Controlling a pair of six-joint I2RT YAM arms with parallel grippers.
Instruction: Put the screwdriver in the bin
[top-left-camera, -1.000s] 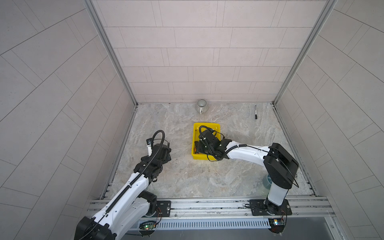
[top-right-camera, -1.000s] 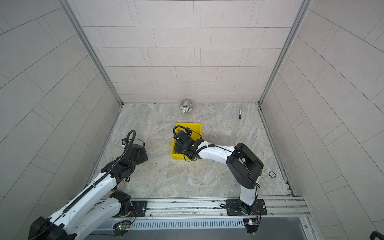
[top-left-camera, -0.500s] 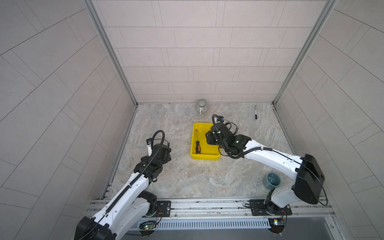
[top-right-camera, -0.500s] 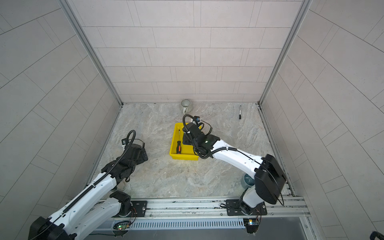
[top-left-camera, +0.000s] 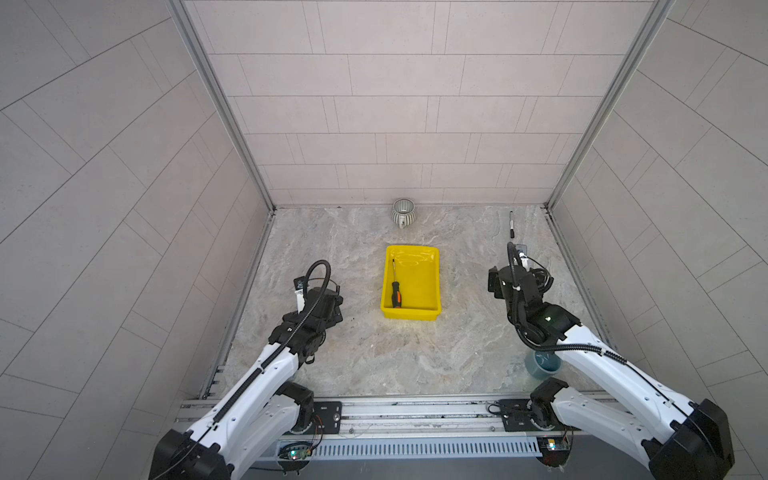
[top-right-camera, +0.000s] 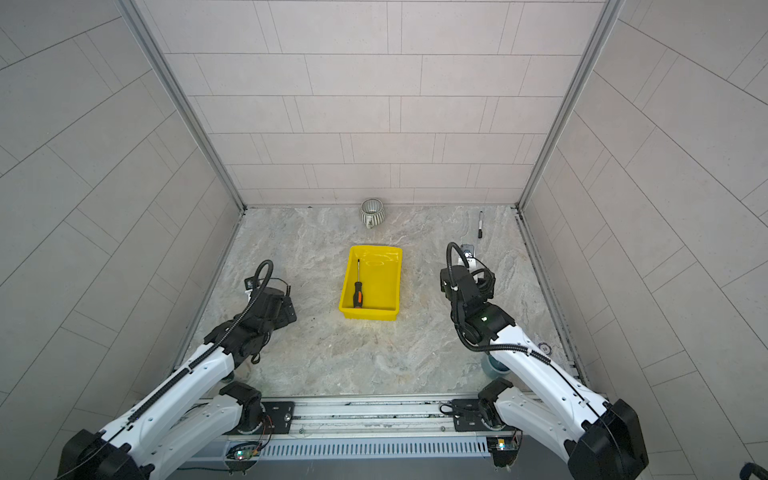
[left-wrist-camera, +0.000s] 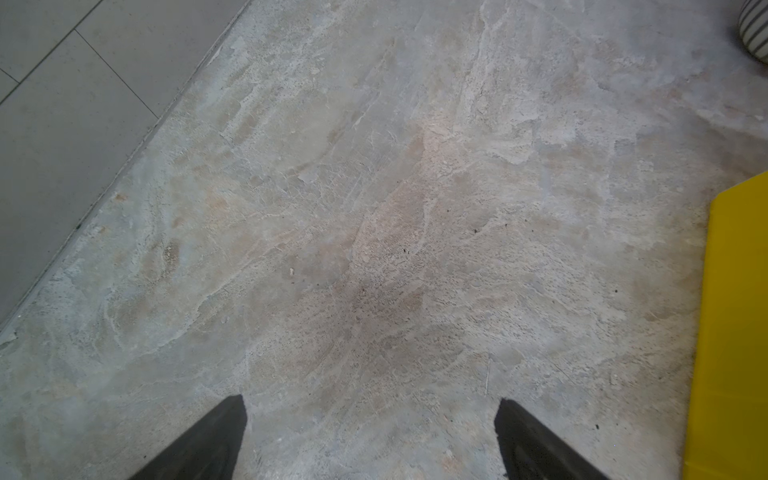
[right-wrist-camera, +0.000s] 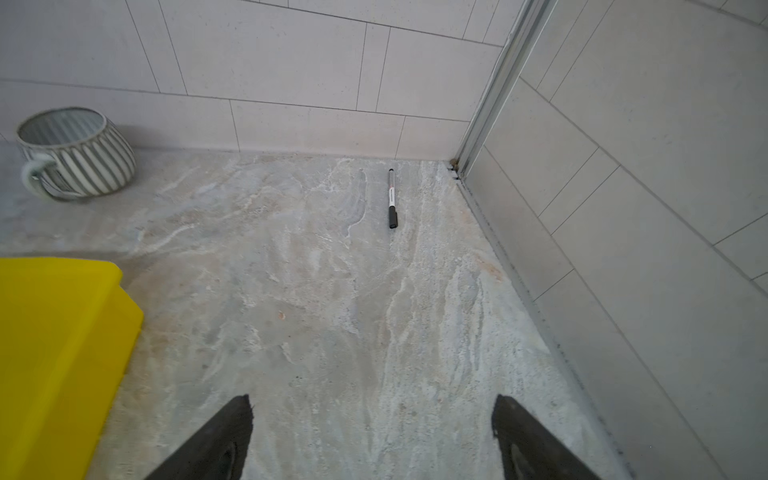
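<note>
Screwdriver (top-left-camera: 395, 286) lies inside the bin (top-left-camera: 438, 279), along its left wall, nothing else in there. Left gripper (left-wrist-camera: 370, 401) and right gripper (right-wrist-camera: 372, 399) both gape empty, well clear of it over bare floor (top-left-camera: 374, 353).

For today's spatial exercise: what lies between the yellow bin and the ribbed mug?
Nothing: only bare tabletop separates bin and mug, seen in both top views.

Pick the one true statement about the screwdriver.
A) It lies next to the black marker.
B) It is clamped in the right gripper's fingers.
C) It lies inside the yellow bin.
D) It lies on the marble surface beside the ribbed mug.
C: in both top views the screwdriver lies flat inside the bin, close to the wall on the left arm's side, handle toward the robot.
</note>
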